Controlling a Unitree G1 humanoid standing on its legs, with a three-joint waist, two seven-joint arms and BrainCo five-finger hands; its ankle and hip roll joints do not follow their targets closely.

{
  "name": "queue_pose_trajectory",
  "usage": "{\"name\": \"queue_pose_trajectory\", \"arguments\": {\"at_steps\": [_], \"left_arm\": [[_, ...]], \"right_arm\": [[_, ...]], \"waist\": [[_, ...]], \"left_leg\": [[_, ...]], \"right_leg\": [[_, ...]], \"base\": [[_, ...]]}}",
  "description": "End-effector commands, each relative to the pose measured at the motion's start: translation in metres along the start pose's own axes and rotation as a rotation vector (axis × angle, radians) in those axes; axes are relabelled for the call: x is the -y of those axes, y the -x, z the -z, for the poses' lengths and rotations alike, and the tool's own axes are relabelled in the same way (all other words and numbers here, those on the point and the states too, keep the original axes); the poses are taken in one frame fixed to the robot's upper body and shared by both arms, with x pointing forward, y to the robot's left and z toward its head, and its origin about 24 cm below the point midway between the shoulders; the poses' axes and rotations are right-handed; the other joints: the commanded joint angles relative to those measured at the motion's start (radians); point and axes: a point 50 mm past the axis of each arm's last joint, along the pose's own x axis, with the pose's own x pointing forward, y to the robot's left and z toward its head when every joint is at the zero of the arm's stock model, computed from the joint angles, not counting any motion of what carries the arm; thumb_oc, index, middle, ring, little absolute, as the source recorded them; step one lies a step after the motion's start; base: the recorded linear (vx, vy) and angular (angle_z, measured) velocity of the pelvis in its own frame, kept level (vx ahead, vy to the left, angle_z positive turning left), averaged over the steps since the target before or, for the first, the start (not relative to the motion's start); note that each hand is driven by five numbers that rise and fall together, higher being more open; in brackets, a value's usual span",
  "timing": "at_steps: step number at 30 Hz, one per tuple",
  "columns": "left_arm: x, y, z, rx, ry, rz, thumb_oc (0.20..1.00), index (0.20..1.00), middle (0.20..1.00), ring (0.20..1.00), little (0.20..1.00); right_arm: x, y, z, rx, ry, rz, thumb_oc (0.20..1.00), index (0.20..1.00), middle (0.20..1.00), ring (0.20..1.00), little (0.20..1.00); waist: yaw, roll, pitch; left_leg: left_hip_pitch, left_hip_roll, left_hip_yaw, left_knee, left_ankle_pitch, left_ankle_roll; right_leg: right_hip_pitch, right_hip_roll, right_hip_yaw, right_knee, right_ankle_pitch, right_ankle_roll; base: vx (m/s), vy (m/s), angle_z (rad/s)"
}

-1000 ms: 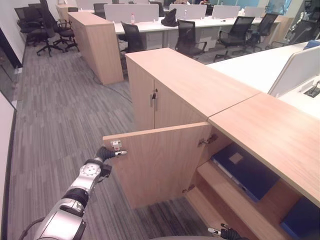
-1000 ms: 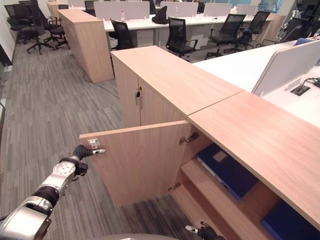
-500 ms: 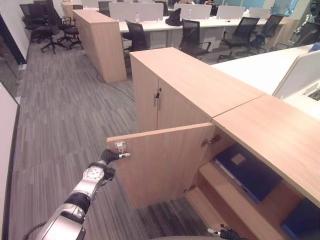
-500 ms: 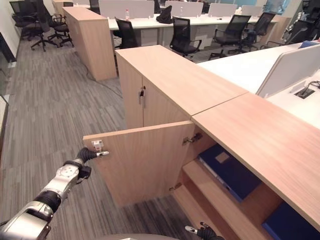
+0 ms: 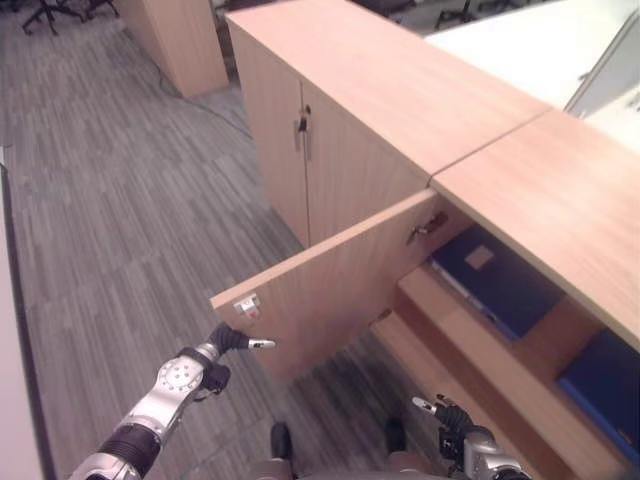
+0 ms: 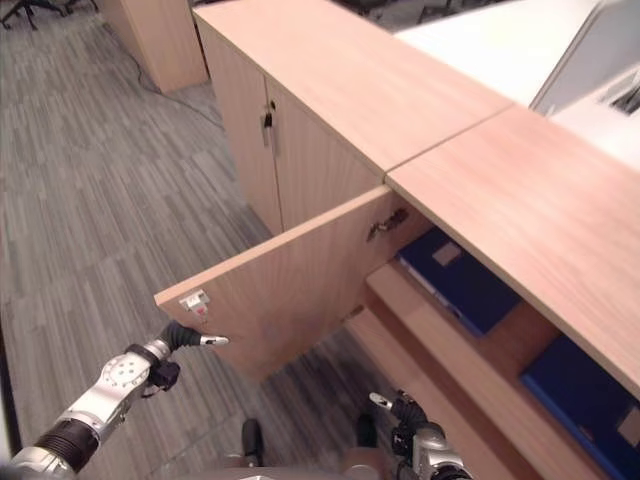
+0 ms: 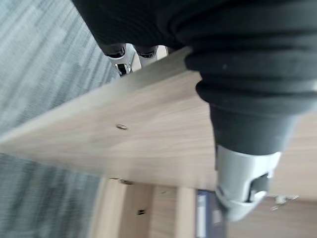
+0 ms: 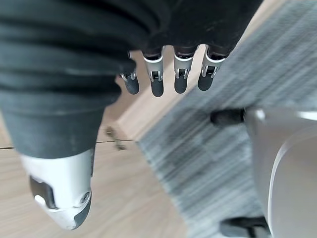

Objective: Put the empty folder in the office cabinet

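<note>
The office cabinet's wooden door [image 5: 335,285] stands swung out, baring its shelves. A dark blue folder [image 5: 495,285] lies flat on the upper shelf, and a second blue folder [image 5: 600,385] lies lower to the right. My left hand [image 5: 222,343] is at the door's free edge, just under the small latch plate [image 5: 247,305], with one finger stretched straight toward the wood. In the left wrist view the left hand's fingers [image 7: 121,52] reach the door's [image 7: 148,134] edge. My right hand [image 5: 447,415] hangs low before the bottom shelf, and its fingers [image 8: 181,74] are straight and hold nothing.
A closed twin cabinet [image 5: 285,170] with metal handles [image 5: 302,125] adjoins on the left under one long wooden top [image 5: 540,200]. Another wooden cabinet [image 5: 185,40] stands farther back. Grey striped carpet [image 5: 120,200] spreads to the left.
The whole picture has tipped downward, so the camera moved. My left hand sits a little lower against the door's edge, under the latch plate instead of beside it. More of the right hand shows.
</note>
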Motion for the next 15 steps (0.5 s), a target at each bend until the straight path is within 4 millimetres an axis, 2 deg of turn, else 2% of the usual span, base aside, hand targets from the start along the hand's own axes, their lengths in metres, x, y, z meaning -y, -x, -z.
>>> {"name": "queue_pose_trajectory", "arguments": {"at_steps": [1, 2, 3, 4, 5, 7, 8, 10, 11, 12, 14, 15], "left_arm": [[0.035, -0.002, 0.0, 0.023, -0.002, 0.162, 1.0, 1.0, 1.0, 1.0, 1.0], [0.036, 0.004, 0.008, -0.007, -0.008, 0.17, 1.0, 1.0, 1.0, 1.0, 1.0], [0.036, 0.005, 0.009, -0.009, -0.008, 0.17, 1.0, 1.0, 1.0, 1.0, 1.0], [0.038, 0.015, 0.023, -0.059, 0.012, 0.161, 1.0, 1.0, 1.0, 1.0, 1.0], [0.04, 0.018, 0.03, -0.082, 0.026, 0.157, 1.0, 1.0, 1.0, 1.0, 1.0], [0.046, 0.02, 0.034, -0.093, 0.063, 0.148, 1.0, 1.0, 1.0, 1.0, 1.0], [0.048, 0.02, 0.037, -0.103, 0.078, 0.139, 1.0, 1.0, 1.0, 1.0, 1.0], [0.054, 0.018, 0.041, -0.117, 0.1, 0.128, 1.0, 1.0, 1.0, 1.0, 1.0], [0.056, 0.017, 0.041, -0.115, 0.112, 0.122, 1.0, 1.0, 1.0, 1.0, 1.0], [0.063, 0.015, 0.042, -0.115, 0.137, 0.118, 1.0, 1.0, 1.0, 1.0, 1.0], [0.063, 0.015, 0.042, -0.114, 0.138, 0.118, 1.0, 1.0, 1.0, 1.0, 1.0], [0.068, 0.01, 0.038, -0.099, 0.164, 0.118, 1.0, 1.0, 1.0, 1.0, 1.0]], "right_arm": [[-0.008, -0.004, -0.028, 0.097, -0.026, -0.012, 1.0, 1.0, 1.0, 1.0, 1.0], [-0.01, -0.004, -0.03, 0.099, -0.019, -0.018, 1.0, 1.0, 1.0, 1.0, 1.0], [-0.01, -0.004, -0.029, 0.098, -0.019, -0.019, 1.0, 1.0, 1.0, 1.0, 1.0], [-0.013, -0.005, -0.027, 0.08, 0.006, -0.027, 1.0, 1.0, 1.0, 1.0, 1.0], [-0.014, -0.005, -0.025, 0.069, 0.023, -0.028, 1.0, 1.0, 1.0, 1.0, 1.0], [-0.011, -0.005, -0.022, 0.052, 0.036, -0.005, 1.0, 1.0, 1.0, 1.0, 1.0], [-0.008, -0.005, -0.02, 0.041, 0.031, 0.003, 1.0, 1.0, 1.0, 1.0, 1.0], [-0.003, -0.005, -0.018, 0.036, 0.015, 0.021, 1.0, 1.0, 1.0, 1.0, 1.0], [0.0, -0.004, -0.018, 0.035, 0.016, 0.026, 1.0, 1.0, 1.0, 1.0, 1.0], [0.006, -0.004, -0.018, 0.029, 0.018, 0.046, 1.0, 1.0, 1.0, 1.0, 1.0], [0.007, -0.004, -0.018, 0.029, 0.019, 0.047, 1.0, 1.0, 1.0, 1.0, 1.0], [0.017, -0.003, -0.015, 0.011, 0.006, 0.079, 1.0, 1.0, 1.0, 1.0, 1.0]], "waist": [[-0.005, -0.013, -0.043], [0.018, -0.014, -0.052], [0.021, -0.016, -0.049], [0.056, -0.019, -0.065], [0.069, -0.021, -0.077], [0.072, -0.007, -0.083], [0.062, 0.0, -0.086], [0.033, 0.022, -0.086], [0.019, 0.032, -0.081], [-0.001, 0.049, -0.083], [0.001, 0.052, -0.081], [-0.022, 0.069, -0.082]], "left_leg": [[-0.028, -0.008, 0.05, 0.073, -0.095, -0.035], [-0.026, -0.002, 0.095, 0.076, -0.089, -0.036], [-0.019, -0.003, 0.099, 0.074, -0.09, -0.036], [-0.024, 0.005, 0.174, 0.08, -0.075, -0.035], [-0.012, 0.005, 0.188, 0.071, -0.088, -0.044], [-0.001, 0.014, 0.225, 0.059, -0.059, -0.055], [0.002, 0.018, 0.229, 0.059, -0.051, -0.06], [0.019, 0.026, 0.235, 0.051, -0.037, -0.072], [0.017, 0.034, 0.264, 0.058, -0.017, -0.065], [0.032, 0.042, 0.275, 0.05, -0.003, -0.074], [0.035, 0.043, 0.278, 0.048, -0.002, -0.075], [0.047, 0.062, 0.295, 0.044, 0.017, -0.088]], "right_leg": [[0.143, -0.063, -0.068, -0.122, 0.105, 0.07], [0.176, -0.083, -0.127, -0.106, 0.093, 0.07], [0.179, -0.085, -0.124, -0.105, 0.092, 0.07], [0.224, -0.101, -0.219, -0.107, 0.096, 0.076], [0.248, -0.096, -0.245, -0.123, 0.083, 0.085], [0.263, -0.087, -0.285, -0.16, 0.071, 0.085], [0.273, -0.074, -0.282, -0.181, 0.059, 0.082], [0.285, -0.043, -0.266, -0.221, 0.047, 0.073], [0.283, -0.036, -0.272, -0.232, 0.057, 0.066], [0.283, -0.016, -0.247, -0.249, 0.045, 0.063], [0.283, -0.015, -0.244, -0.249, 0.045, 0.062], [0.281, 0.009, -0.214, -0.257, 0.026, 0.053]], "base": [[-0.23, 0.078, -0.85], [-0.04, 0.033, -0.78], [-0.14, 0.039, -0.96], [-0.09, 0.009, -1.15], [-0.12, -0.017, -1.11], [-0.05, -0.081, -2.04], [-0.03, -0.109, -1.78], [-0.04, -0.123, -0.37], [-0.12, -0.151, -0.16], [-0.11, -0.093, -0.16], [-0.04, -0.082, -0.43], [-0.03, -0.168, -0.55]]}}
